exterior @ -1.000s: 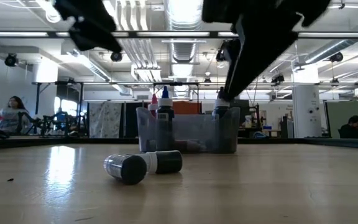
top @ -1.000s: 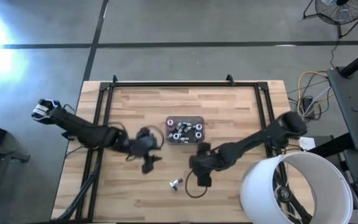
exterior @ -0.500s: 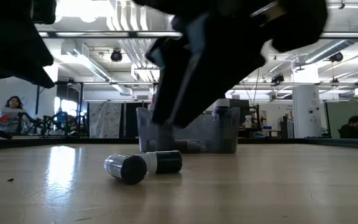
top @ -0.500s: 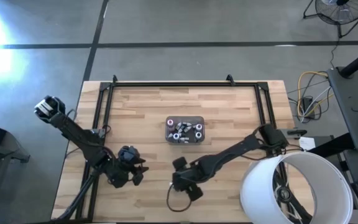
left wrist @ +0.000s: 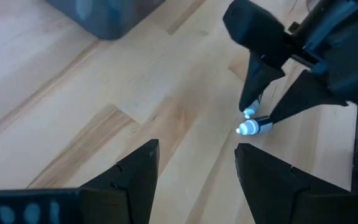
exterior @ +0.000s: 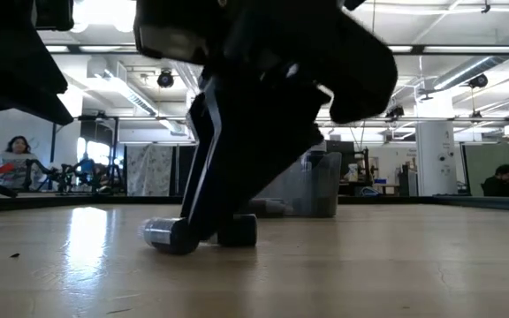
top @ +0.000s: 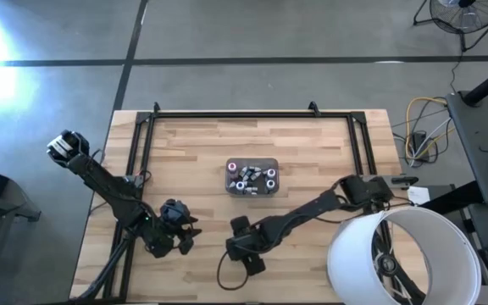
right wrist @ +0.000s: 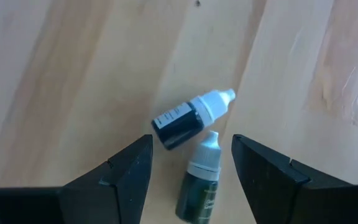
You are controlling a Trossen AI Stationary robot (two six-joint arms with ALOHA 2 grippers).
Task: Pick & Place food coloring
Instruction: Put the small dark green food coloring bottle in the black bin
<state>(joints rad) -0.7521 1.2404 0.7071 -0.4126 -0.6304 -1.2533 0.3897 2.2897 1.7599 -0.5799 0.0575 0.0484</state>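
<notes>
Two small dark bottles with pale caps lie on their sides on the wood, touching: one [right wrist: 188, 121] across, the other [right wrist: 201, 177] below it; they also show as bottles [exterior: 170, 235] in the low view. My right gripper [right wrist: 191, 142] [top: 242, 252] is open and low over them, one finger on either side, not visibly touching. My left gripper [left wrist: 197, 152] [top: 180, 239] is open over bare wood near the table's near left. The grey tray [top: 252, 160] at the table's middle holds several more bottles.
The tray [exterior: 321, 190] stands behind the two bottles in the low view, a short way toward the far edge. A black frame [top: 227, 116] runs along the table's far and side edges. A white round bin [top: 401, 254] stands off the near right corner. People sit far off in the room.
My right gripper has moved from beside the tray toward the near left and down until its open fingers straddle the two lying bottles. My left gripper has drawn back from near the tray toward the near left edge, then held still. The bottles have stayed put.
</notes>
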